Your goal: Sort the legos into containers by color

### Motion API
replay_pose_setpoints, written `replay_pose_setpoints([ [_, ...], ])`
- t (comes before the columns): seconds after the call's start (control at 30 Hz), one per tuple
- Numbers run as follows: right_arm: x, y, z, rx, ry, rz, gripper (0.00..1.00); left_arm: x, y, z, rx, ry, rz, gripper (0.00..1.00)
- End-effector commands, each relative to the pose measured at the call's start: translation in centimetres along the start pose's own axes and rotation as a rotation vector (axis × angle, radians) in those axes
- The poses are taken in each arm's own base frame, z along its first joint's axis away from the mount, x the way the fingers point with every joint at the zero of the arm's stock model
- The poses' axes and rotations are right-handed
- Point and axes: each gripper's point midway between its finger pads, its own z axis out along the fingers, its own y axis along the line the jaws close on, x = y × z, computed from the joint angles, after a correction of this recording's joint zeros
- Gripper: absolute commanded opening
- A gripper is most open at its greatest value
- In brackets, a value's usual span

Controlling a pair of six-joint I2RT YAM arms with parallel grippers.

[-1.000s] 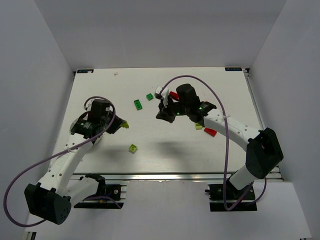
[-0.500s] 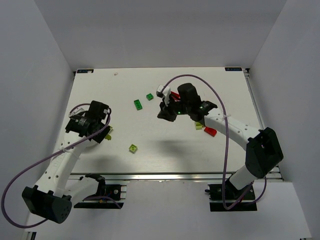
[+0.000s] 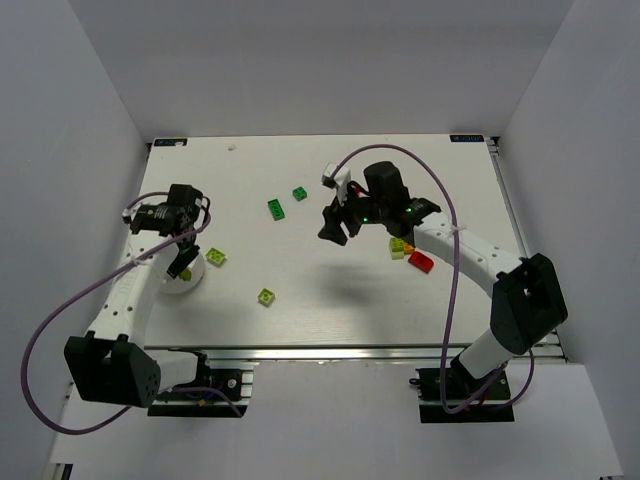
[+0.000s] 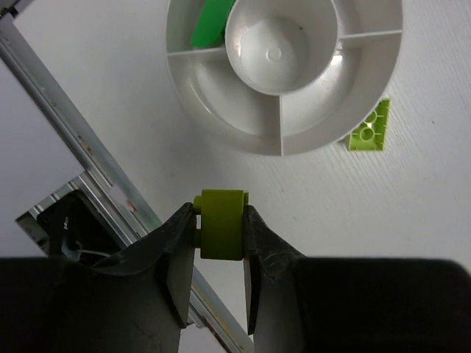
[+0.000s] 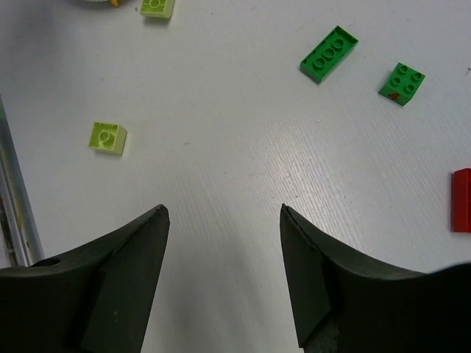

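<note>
Left gripper [image 4: 218, 213] clamped on held lime brick [image 4: 221, 234] — poised over table [image 4: 353, 220] just short of white dish [image 4: 243, 121], probably lining up a drop by colour. Dish round, centre cup ringed by wedge compartments. Green brick [image 4: 210, 22] lay in one wedge; stray lime brick [image 4: 370, 126] sat outside, just beside rim. Right gripper [image 5: 222, 213] stood wide, empty — likely between picks. Beyond it, unsorted: long green brick [image 5: 329, 54], square green brick [image 5: 402, 82], red brick [image 5: 461, 210].
</note>
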Motion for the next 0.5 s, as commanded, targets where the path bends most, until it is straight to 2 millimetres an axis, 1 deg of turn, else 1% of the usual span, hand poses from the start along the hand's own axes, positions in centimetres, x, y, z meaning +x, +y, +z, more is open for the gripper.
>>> replay_pose_setpoints([
  [0.0, -0.6, -0.7, 0.0, 0.007, -0.014, -0.01, 0.67, -2.4, 0.5, 0.1, -0.037, -0.075, 0.027, 0.0],
  [0.1, -0.5, -0.8, -0.1, 0.004, -0.012, -0.002, 0.63, -3.1, 0.3, 0.8, -0.045, -0.085, 0.021, 0.0],
  [0.2, -0.5, -1.1, -0.1, 0.006, -0.012, 0.004, 0.61, -3.8, -0.1, 1.5, -0.045, -0.087, 0.011, 0.0],
  [0.33, -0.5, -1.6, -0.2, 0.015, -0.015, 0.01, 0.61, -4.4, -0.2, 2.3, -0.066, -0.092, 0.0, 0.0],
  [0.43, -0.3, -2.0, -0.4, 0.021, -0.016, 0.019, 0.61, -5.0, -0.7, 2.6, -0.048, -0.111, -0.028, 0.0],
  [0.47, -0.3, -2.1, -0.4, 0.022, -0.015, 0.024, 0.61, -5.5, -0.3, 3.2, -0.06, -0.112, -0.061, 0.0],
])
